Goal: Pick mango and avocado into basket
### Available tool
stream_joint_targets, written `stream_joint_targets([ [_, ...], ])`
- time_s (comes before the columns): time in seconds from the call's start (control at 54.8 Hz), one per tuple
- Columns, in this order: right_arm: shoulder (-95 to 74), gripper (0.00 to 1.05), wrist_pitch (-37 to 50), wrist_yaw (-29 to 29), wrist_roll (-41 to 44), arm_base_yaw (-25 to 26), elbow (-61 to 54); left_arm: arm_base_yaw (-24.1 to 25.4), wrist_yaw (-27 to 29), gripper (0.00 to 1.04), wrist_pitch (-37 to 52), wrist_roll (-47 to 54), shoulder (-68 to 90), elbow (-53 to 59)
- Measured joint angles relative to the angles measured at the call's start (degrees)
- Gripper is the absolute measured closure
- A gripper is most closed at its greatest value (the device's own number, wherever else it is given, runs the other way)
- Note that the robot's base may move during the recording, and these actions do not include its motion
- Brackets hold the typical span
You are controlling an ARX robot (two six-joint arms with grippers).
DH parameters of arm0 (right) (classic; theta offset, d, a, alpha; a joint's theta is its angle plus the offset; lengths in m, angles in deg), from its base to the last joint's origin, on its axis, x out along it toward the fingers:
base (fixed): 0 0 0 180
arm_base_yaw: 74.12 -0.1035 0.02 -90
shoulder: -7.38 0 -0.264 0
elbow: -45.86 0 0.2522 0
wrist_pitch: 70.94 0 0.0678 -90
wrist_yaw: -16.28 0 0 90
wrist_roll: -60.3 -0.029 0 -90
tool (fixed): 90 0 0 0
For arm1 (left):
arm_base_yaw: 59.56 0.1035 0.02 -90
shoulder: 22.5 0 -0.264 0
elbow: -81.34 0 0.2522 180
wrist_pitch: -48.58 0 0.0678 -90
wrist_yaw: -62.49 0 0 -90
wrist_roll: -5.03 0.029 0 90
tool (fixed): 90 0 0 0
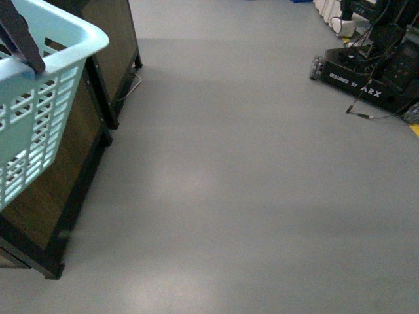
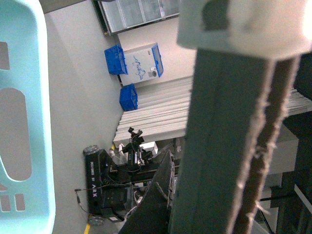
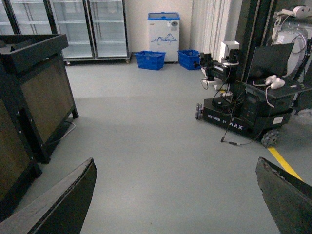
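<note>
In the front view the basket [image 1: 46,98] shows its holey side, upper left; the left wrist view shows its slotted wall up close. The right pincer [image 3: 175,168] is wide open over the floor. I cannot tell about the left pincer.

The aqua basket [image 2: 41,97] takes the left edge of the frame. A grey handle [image 2: 229,146], very near, fills the right side; a black robot base [image 2: 105,192] sits lower centre.

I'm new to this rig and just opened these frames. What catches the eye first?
The aqua basket looms at the front view's left edge, in front of dark wooden stands. Wide bare grey floor fills the middle, with another black ARX base parked far right. No fruit shows anywhere.
</note>
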Motion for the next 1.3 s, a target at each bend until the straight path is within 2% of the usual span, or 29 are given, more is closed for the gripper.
stream_joint_targets([
  [1.296,0.0,0.08,0.0,-0.2,0.0,0.0,0.0,-0.3,-0.6,0.97,0.0,-0.1,-0.3,0.0],
])
